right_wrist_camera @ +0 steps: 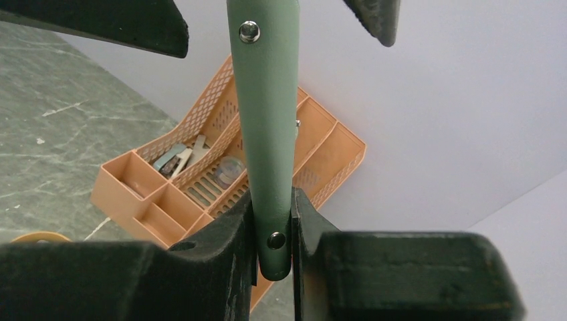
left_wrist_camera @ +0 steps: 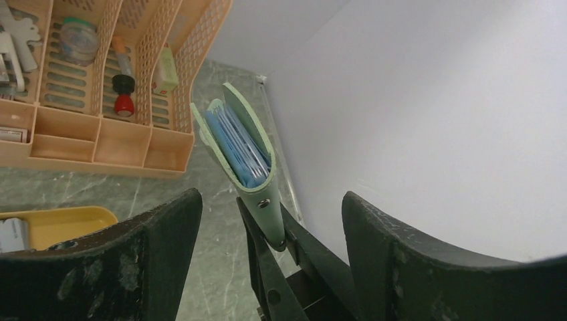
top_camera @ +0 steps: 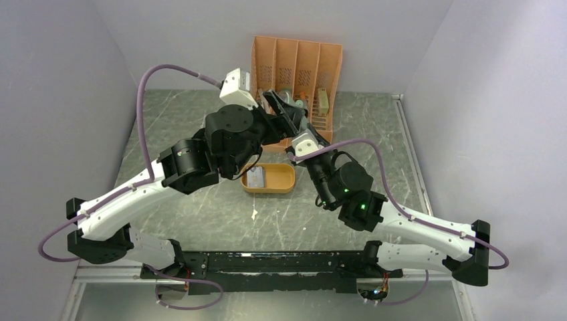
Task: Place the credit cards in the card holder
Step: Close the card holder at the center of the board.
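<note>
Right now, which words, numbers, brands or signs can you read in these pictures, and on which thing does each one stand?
No text is legible in any view.
Card in the orange tray: faint markings, too small to read.
Card holder: plain green, no print, only metal studs.
Small pale box in the slotted organizer: any print is too blurred to read.

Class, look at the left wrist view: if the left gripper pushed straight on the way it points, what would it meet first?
The left gripper, open, would probably meet the card holder first; it stands just ahead between the fingers, clamped by the right gripper. Depth is hard to judge.
</note>
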